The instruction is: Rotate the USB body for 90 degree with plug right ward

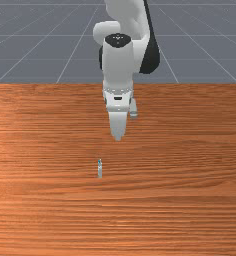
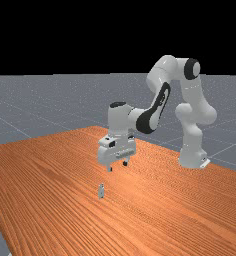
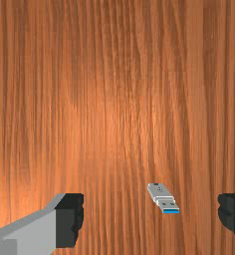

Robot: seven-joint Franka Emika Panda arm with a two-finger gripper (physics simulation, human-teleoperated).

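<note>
Far view: The white and grey Panda arm (image 2: 161, 95) reaches over the orange-brown wooden desk (image 2: 155, 212). At its end, the white two-finger gripper (image 2: 117, 166) hangs above the desk surface and points downward. The jaws are apart, with a gap between their black tips. The small silver-grey USB body (image 2: 101, 191) is below the gripper, slightly toward the far view's left, and does not touch it. The unit is upright on the desk, narrow in outline, with its long axis vertical.

Front view: The gripper is near the middle, on the arm's side of the USB body. The USB body is nearer the camera, offset toward the front view's left. Its blue-marked end is uppermost.

Wrist view: The jaws are wide apart, one on each side, and nothing is clamped. The USB body is seen from above within the span of the opening, closer to one jaw than to the other, and contacts neither. The metal plug, with its blue insert (image 3: 171, 211), is at the lower end of the body.
</note>
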